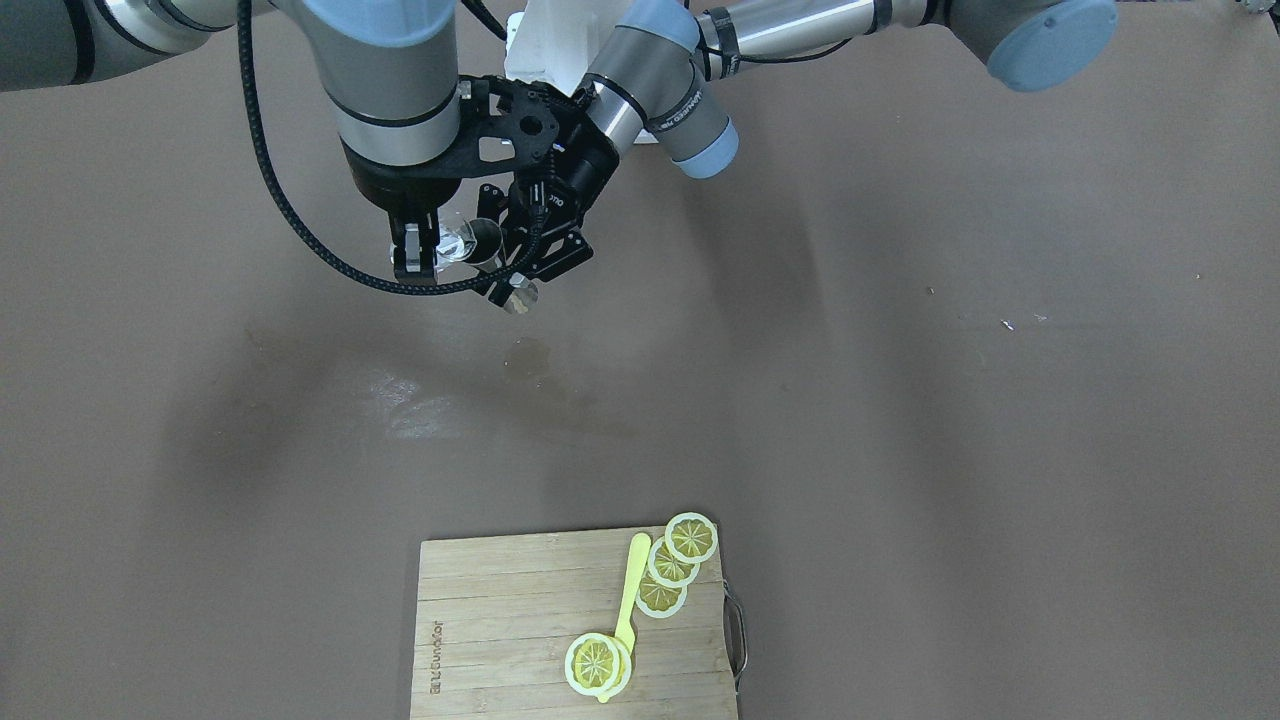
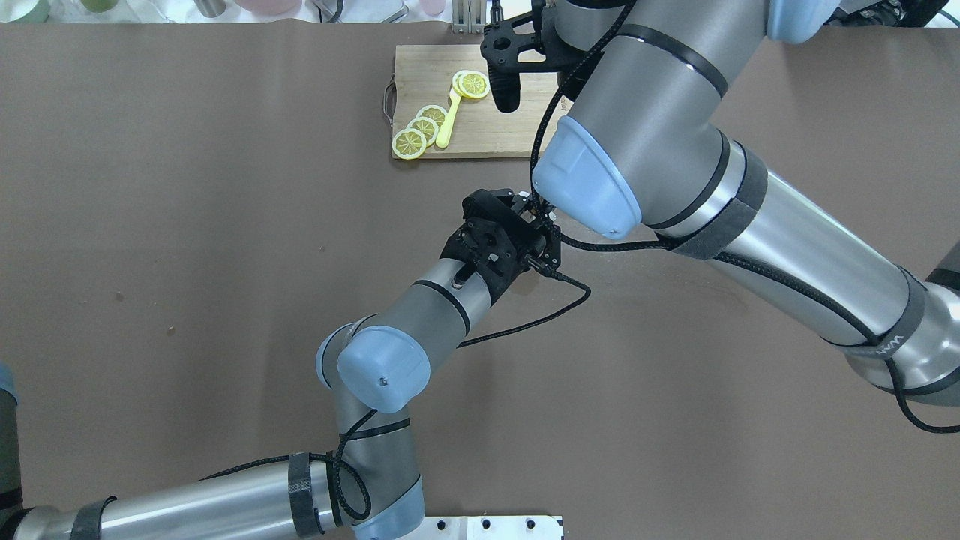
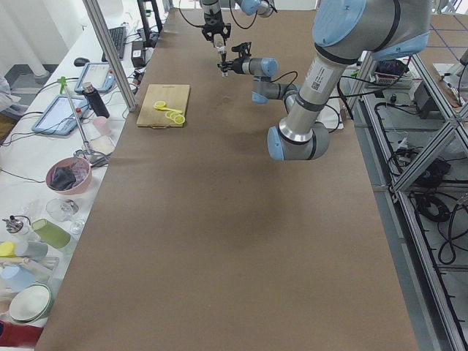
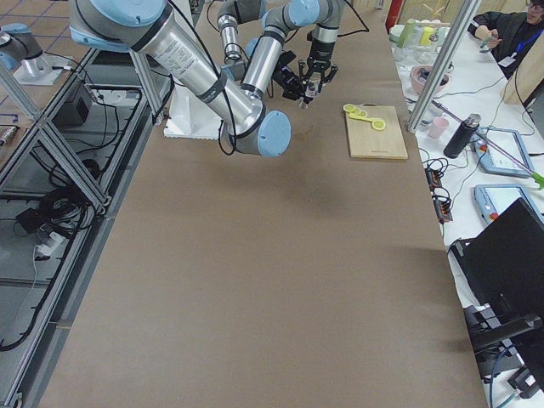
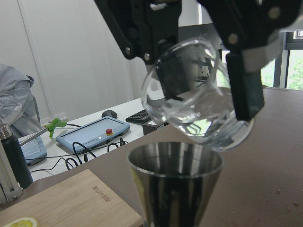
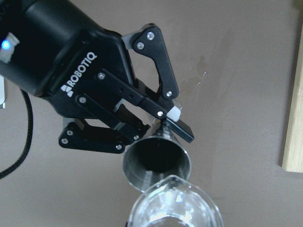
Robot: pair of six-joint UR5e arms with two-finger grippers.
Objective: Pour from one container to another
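Note:
A clear glass cup (image 5: 199, 109) hangs tilted, its mouth sideways over a steel cone-shaped cup (image 5: 175, 184). My right gripper (image 1: 415, 250) is shut on the glass (image 1: 458, 243), with its dark fingers (image 5: 244, 80) on both sides. My left gripper (image 6: 158, 135) is shut on the steel cup (image 6: 158, 161), upright with the open mouth up, just under the glass's rim (image 6: 175, 208). Both cups are held above the table's far-middle part. I cannot tell whether any liquid is running out. In the overhead view the right arm hides both cups.
Under the cups, wet patches (image 1: 415, 405) shine on the brown table. A wooden cutting board (image 1: 500, 620) with lemon slices (image 1: 690, 538) and a yellow spoon (image 1: 630, 590) lies at the operators' edge. The two arms cross closely here.

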